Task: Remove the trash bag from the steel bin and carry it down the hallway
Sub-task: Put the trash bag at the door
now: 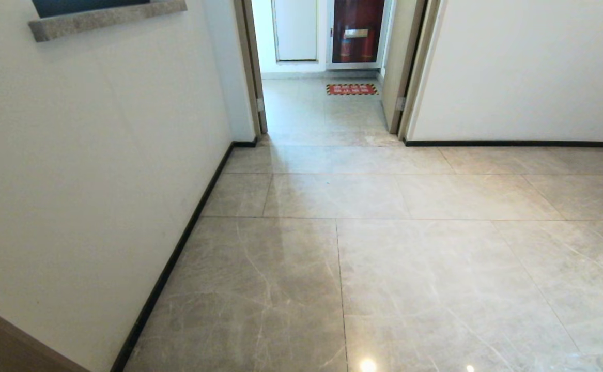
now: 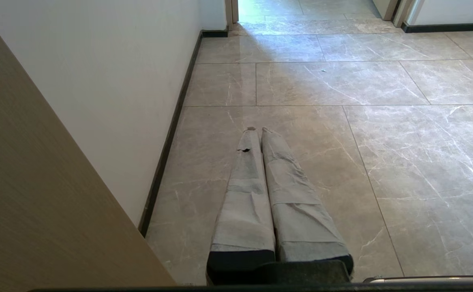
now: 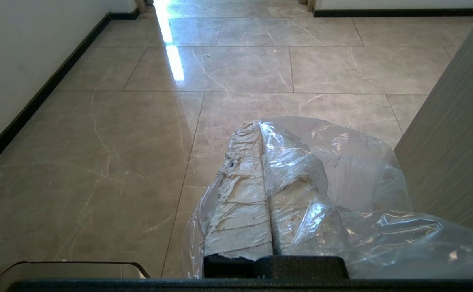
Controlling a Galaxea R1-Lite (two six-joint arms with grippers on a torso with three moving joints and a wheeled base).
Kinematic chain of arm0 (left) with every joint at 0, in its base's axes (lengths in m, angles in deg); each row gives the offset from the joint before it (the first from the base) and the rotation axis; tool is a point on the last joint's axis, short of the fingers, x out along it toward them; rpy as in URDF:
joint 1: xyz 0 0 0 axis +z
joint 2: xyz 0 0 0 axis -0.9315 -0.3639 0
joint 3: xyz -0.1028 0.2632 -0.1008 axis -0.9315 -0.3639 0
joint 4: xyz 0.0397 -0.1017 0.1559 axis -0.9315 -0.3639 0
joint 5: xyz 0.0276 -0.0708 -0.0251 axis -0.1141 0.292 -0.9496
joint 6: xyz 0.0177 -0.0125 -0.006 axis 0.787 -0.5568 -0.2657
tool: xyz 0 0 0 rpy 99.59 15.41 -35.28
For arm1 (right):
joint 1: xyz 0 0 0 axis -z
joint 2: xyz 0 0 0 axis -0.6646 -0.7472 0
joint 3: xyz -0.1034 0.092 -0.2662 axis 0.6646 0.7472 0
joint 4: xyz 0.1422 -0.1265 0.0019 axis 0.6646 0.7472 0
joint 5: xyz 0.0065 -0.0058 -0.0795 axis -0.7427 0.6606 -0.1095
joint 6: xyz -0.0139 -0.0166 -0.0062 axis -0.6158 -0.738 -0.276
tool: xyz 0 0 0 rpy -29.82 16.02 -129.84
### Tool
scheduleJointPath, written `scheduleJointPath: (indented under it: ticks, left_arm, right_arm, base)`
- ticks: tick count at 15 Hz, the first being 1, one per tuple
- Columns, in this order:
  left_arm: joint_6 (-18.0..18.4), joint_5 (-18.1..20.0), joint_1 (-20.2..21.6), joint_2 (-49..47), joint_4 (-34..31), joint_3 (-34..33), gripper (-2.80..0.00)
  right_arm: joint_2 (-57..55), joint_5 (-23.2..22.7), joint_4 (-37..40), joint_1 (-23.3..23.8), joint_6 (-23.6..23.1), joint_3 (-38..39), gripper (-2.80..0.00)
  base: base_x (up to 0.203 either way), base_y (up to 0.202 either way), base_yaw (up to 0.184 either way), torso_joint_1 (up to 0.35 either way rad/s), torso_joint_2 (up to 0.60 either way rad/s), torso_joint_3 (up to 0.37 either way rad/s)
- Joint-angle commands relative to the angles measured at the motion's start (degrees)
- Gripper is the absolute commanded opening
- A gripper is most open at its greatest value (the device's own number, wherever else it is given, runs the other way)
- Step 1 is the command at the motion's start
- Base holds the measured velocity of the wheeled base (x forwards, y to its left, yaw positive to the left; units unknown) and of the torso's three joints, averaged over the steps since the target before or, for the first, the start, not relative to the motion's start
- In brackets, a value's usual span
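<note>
The hallway (image 1: 363, 243) spreads ahead in large grey-beige floor tiles, with a pale wall (image 1: 89, 170) and its black baseboard (image 1: 177, 248) on the robot's left and an open doorway (image 1: 327, 67) far ahead, where a red floor mat (image 1: 351, 89) lies. In the wrist views a brown wooden panel (image 2: 37, 194) stands just beside the left gripper (image 2: 257, 130), on its outer side, and another (image 3: 455, 154) just beside the right gripper (image 3: 259, 123). The trash bag (image 3: 341, 170), thin clear crinkled plastic, drapes over the right gripper's cloth-wrapped fingers (image 3: 240, 194), which are pressed together and pinching its film. The left gripper's fingers (image 2: 244, 190) lie pressed together, holding nothing, above bare tile. No steel bin shows.
</note>
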Motion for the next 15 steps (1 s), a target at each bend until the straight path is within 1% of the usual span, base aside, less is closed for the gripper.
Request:
scheduleJointPath:
  ticks: [1, 10, 12, 15]
  left_arm:
    - [0.1, 0.0, 0.0, 0.0, 0.0, -0.6, -2.80]
    - [0.5, 0.0, 0.0, 0.0, 0.1, -0.6, -2.80]
    - [-0.1, 0.1, 0.0, 0.0, 0.0, -0.7, -2.80]
    - [0.0, 0.0, 0.0, 0.0, 0.0, -0.6, -2.80]
  right_arm:
    - [0.0, 0.0, 0.0, 0.0, 0.0, 0.0, -2.80]
    - [0.0, 0.0, 0.0, 0.0, 0.0, 0.0, -2.80]
    - [0.0, 0.0, 0.0, 0.0, 0.0, 0.0, -2.80]
    - [0.0, 0.0, 0.0, -0.1, 0.0, 0.0, -2.80]
  base:
    - [0.000, 0.000, 0.000, 0.000, 0.00, 0.000]
    - [0.000, 0.000, 0.000, 0.000, 0.00, 0.000]
    - [0.001, 0.119, -0.012, 0.003, 0.00, 0.004]
    - [0.000, 0.176, 0.002, 0.000, 0.00, 0.001]
